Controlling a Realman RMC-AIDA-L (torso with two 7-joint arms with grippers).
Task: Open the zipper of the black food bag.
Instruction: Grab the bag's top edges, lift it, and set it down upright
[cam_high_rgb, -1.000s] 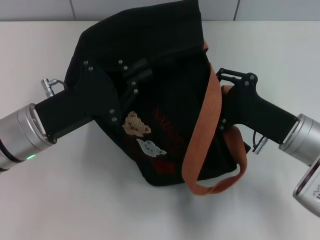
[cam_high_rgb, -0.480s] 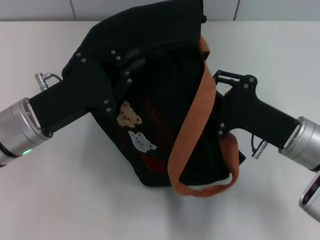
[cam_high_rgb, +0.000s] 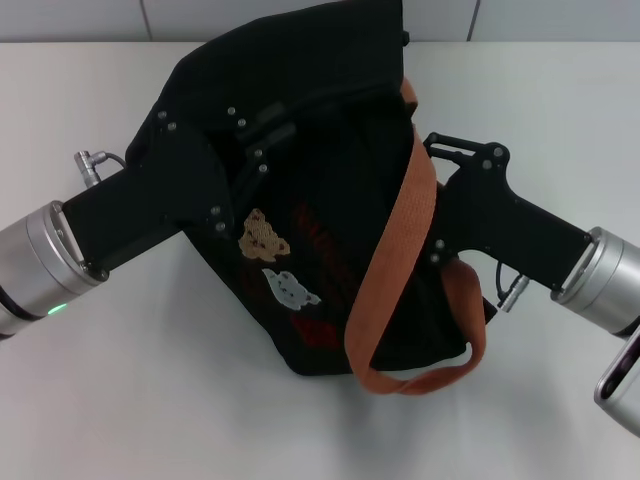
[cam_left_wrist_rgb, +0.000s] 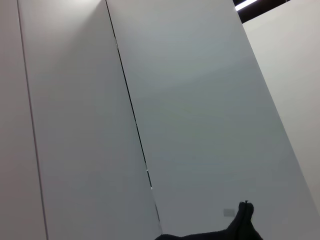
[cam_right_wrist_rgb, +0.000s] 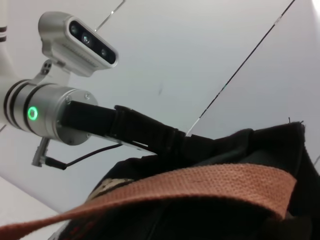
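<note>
- On the white surface (cam_high_rgb: 150, 400), centre of head view: black food bag (cam_high_rgb: 330, 250), tilted; bear patch (cam_high_rgb: 262, 236) and pale cartoon patch (cam_high_rgb: 288, 289) face up.
- 1 orange-brown strap: runs diagonally across the bag and loops (cam_high_rgb: 440, 372) at its near corner.
- Left hand (cam_high_rgb: 250, 150) grips the bag's upper left side; fingers nearly together.
- Right hand (cam_high_rgb: 440, 165) against the bag's right side by the strap; finger state cannot be told.
- Zipper: not discernible in any view.
- Right wrist view: strap (cam_right_wrist_rgb: 190, 187) close up, left arm (cam_right_wrist_rgb: 75, 120) beyond.
</note>
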